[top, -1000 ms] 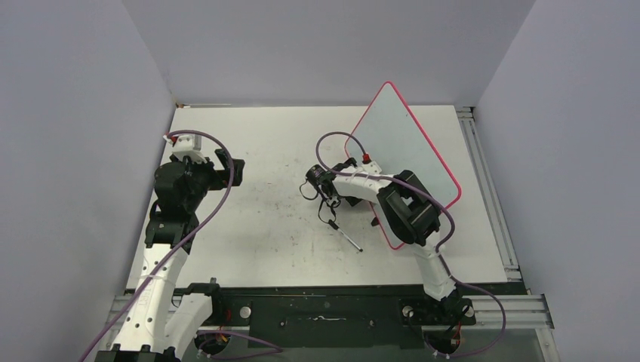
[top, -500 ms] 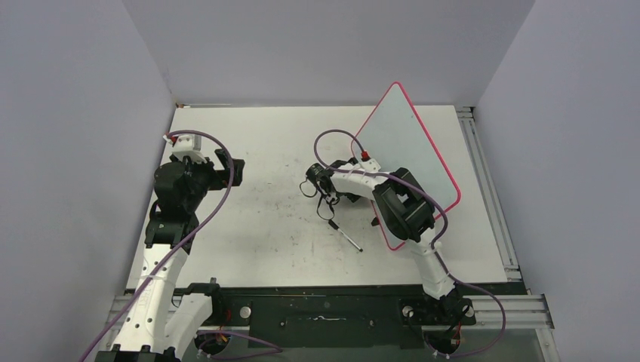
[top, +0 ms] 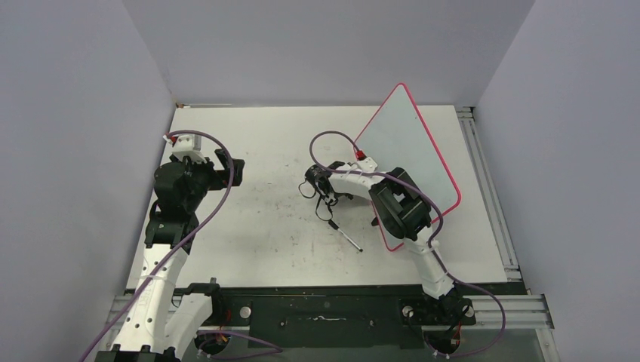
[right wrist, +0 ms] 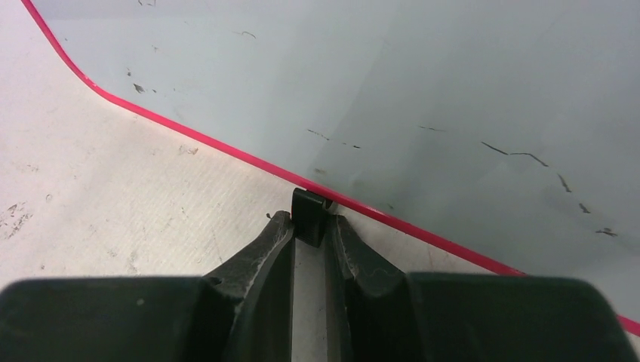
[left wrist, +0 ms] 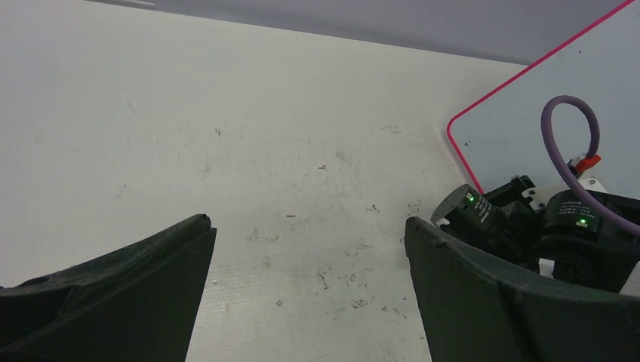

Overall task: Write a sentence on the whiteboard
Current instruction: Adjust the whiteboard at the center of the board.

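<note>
You'll find the whiteboard (top: pixel 411 151) on the far right part of the table (top: pixel 249 234), set askew to its edges. The board's pale face carries a few thin black strokes (right wrist: pixel 513 154) (too scrappy to read as words). Your right pincer (right wrist: pixel 309 226) is clenched at the board's pink rim, its tips nipping a small black foot (right wrist: pixel 309 207) there. A pen (top: pixel 347 238) lies loose on the table just beside the board's near left edge. Your left pincer (left wrist: pixel 306 226) is released, fingers spread wide, hovering over the table well to the left.
</note>
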